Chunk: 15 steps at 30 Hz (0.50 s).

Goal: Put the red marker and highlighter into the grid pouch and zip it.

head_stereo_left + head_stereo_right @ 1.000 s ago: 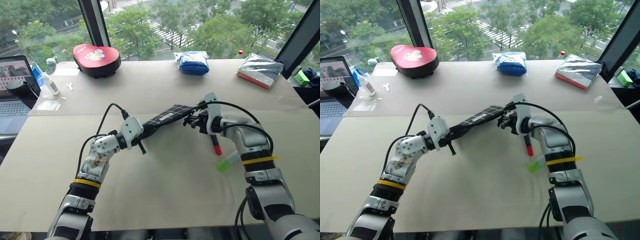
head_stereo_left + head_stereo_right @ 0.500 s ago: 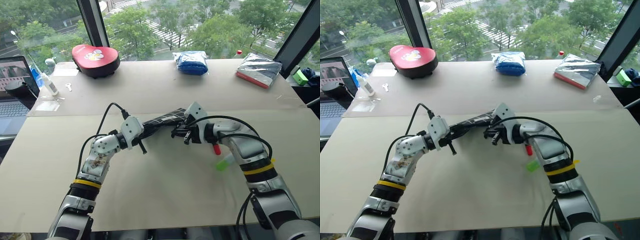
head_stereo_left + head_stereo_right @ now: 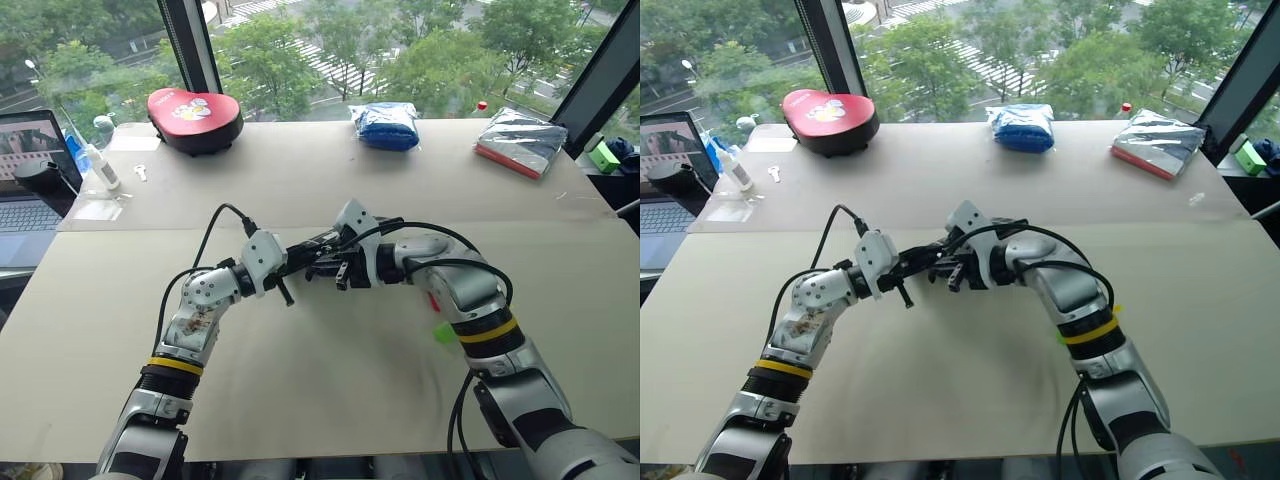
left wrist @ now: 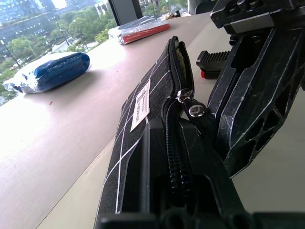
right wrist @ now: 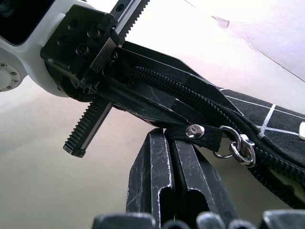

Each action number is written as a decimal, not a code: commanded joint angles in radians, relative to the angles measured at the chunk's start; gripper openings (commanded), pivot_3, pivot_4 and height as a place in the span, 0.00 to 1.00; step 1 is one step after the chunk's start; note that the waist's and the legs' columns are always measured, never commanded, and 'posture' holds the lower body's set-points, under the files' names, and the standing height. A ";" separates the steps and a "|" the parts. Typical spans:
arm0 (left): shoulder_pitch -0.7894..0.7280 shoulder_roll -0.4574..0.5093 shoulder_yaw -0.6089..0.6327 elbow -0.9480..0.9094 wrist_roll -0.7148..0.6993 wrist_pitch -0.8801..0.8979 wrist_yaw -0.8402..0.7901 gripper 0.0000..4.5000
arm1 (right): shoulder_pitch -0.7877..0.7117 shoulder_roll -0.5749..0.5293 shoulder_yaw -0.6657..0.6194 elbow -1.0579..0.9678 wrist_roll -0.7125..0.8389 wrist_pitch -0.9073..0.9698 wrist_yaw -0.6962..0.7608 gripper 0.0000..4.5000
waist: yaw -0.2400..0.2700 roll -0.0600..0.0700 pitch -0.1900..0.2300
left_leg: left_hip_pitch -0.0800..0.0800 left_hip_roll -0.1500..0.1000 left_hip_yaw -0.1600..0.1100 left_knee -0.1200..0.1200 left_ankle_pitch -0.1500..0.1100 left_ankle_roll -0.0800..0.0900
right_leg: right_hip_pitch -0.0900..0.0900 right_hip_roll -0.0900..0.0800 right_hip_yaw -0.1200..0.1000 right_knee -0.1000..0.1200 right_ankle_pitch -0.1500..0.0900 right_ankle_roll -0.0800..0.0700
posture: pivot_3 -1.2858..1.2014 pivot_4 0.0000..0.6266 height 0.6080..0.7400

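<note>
While our left arm reaches level across the table [image 3: 300,400], its left gripper [image 3: 285,268] is clamped on the end of the grid pouch [image 4: 143,102], holding the pouch on edge above the tabletop with the zipper side up. Our right arm bends in from the right, wrist tipped down, bringing the right gripper [image 3: 335,272] to the same end of the pouch. Its fingers [image 5: 167,176] are pressed together just beneath the zipper pull [image 5: 205,133]; we cannot tell whether they pinch the tab or only touch it.

The left wrist view shows the white label [image 4: 140,106] on the pouch's side and the mouth gaping further along, past the pull; what is inside we cannot make out. The right wrist view shows the closed teeth running into the left gripper's jaws.

To the right, partly hidden behind the right forearm, the red marker [image 3: 433,301] and the highlighter [image 3: 444,331] lie on the table, outside the pouch.
</note>
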<state>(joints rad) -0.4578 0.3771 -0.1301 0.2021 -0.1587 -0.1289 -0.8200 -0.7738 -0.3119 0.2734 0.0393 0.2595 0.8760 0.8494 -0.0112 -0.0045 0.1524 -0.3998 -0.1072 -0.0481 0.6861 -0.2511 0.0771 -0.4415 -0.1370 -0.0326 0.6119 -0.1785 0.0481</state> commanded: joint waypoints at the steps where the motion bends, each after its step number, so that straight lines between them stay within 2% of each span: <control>1: -0.010 -0.011 -0.001 -0.020 -0.003 -0.015 -0.005 0.00 | -0.031 -0.021 -0.044 0.013 -0.007 -0.031 -0.032 0.26 | 0.002 0.000 0.000 | 0.000 0.000 0.000 0.000 0.000 0.000 | 0.000 0.000 0.000 0.000 0.000 0.000 | 0.52 0.24 1.00; 6: 0.002 -0.015 -0.003 -0.031 -0.002 -0.014 -0.001 0.00 | 0.004 -0.108 -0.130 -0.112 0.095 0.120 -0.001 0.64 | 0.004 0.000 0.000 | -0.001 0.000 0.000 0.000 0.000 0.000 | -0.001 0.000 0.000 0.000 0.000 0.000 | 0.52 0.24 1.00; 7: 0.007 -0.018 -0.005 -0.034 -0.001 -0.014 0.000 0.00 | 0.037 -0.151 -0.162 -0.186 0.136 0.150 0.023 0.71 | 0.004 0.000 0.000 | -0.002 0.000 0.000 0.000 0.000 0.000 | -0.001 0.000 0.000 0.000 0.000 0.000 | 0.52 0.24 1.00; 11: 0.021 -0.023 -0.010 -0.044 0.003 -0.016 0.005 0.00 | 0.145 -0.274 -0.262 -0.398 0.250 0.221 0.065 0.71 | 0.013 0.000 0.000 | -0.002 0.000 -0.001 0.000 0.000 0.000 | -0.001 0.000 -0.001 -0.001 0.000 0.000 | 0.52 0.24 1.00; 15: 0.023 -0.030 -0.012 -0.029 0.024 -0.033 0.025 0.00 | 0.311 -0.410 -0.467 -0.646 0.364 0.325 0.051 0.71 | 0.024 0.000 0.000 | -0.003 0.000 -0.001 0.000 -0.001 0.001 | 0.000 0.000 0.000 -0.002 0.000 0.000 | 0.52 0.24 1.00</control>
<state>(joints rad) -0.4271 0.3492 -0.1504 0.1908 -0.1455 -0.1341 -0.8132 -0.4922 -0.6800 -0.0758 -0.4763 0.5673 1.1484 0.9153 0.0132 -0.0050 0.1526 -0.4023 -0.1070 -0.0486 0.6864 -0.2519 0.0783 -0.4414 -0.1375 -0.0330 0.6101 -0.1786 0.0481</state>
